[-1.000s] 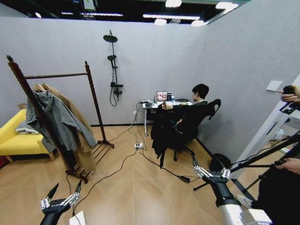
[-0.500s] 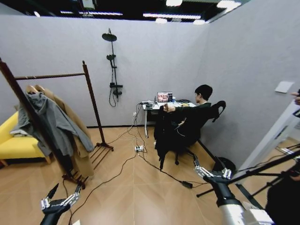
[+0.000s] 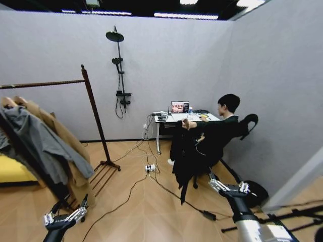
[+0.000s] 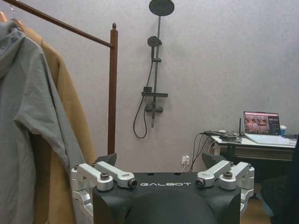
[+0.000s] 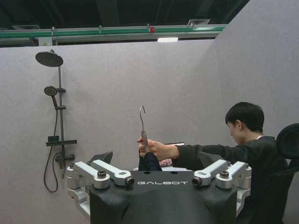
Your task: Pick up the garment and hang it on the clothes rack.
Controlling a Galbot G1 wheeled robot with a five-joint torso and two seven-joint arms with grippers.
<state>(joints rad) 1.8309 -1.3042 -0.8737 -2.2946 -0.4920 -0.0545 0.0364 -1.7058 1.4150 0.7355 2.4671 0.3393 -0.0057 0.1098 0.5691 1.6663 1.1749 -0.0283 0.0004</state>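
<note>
Grey hoodie [image 3: 35,143] over tan coat [image 3: 68,146]; wall shower [image 3: 119,70]; desk laptop [image 3: 179,107].

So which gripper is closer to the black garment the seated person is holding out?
The right gripper: it hangs open, just below and right of the black garment. The left gripper, also open, is far across the floor, beside the clothes rack.

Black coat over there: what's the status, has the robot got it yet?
Both grippers, left and right, open, empty, low. Garment held out on its hanger by seated person's hand. Clothes rack left. Floor cables between.
</note>
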